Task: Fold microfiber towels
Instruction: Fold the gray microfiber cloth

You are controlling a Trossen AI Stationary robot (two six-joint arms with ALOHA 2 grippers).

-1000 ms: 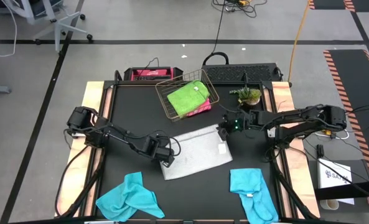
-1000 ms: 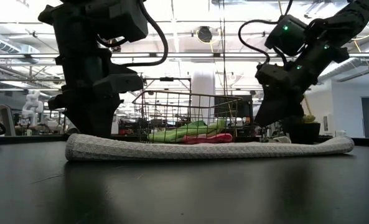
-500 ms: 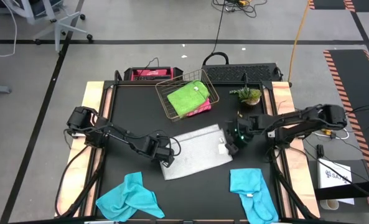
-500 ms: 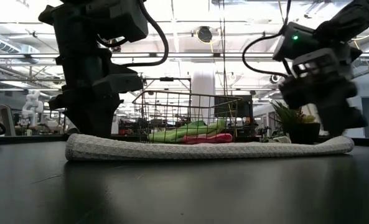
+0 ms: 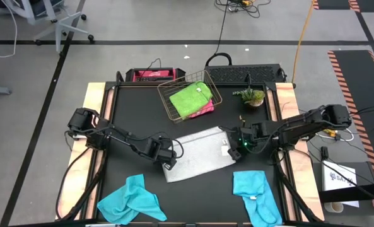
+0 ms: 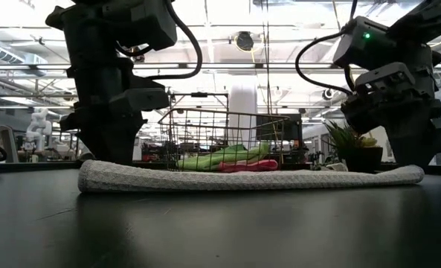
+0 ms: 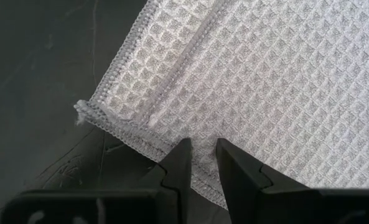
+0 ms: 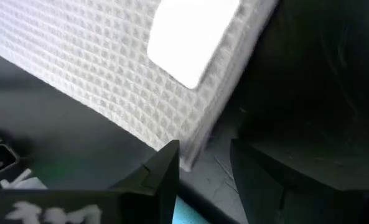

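Turquoise towels: two crumpled cloths at the table's near edge, one (image 5: 131,198) at near left, one (image 5: 255,194) at near right, both unfolded.
Grey towel: the light grey waffle cloth (image 5: 199,154) lies folded flat mid-table between the two arms.
Step in hand: we judge the next fold needs both near corners pinched together and lifted evenly, edges kept aligned.
Left gripper: the left gripper (image 7: 200,163) is parted narrowly over the grey towel's hem near its corner.
Right gripper: the right gripper (image 8: 204,163) stands parted at the towel's opposite edge, holding nothing.
Wire basket: the copper basket (image 5: 169,96) at the far side holds a lime green towel (image 5: 190,98) over a pink towel (image 5: 207,108).
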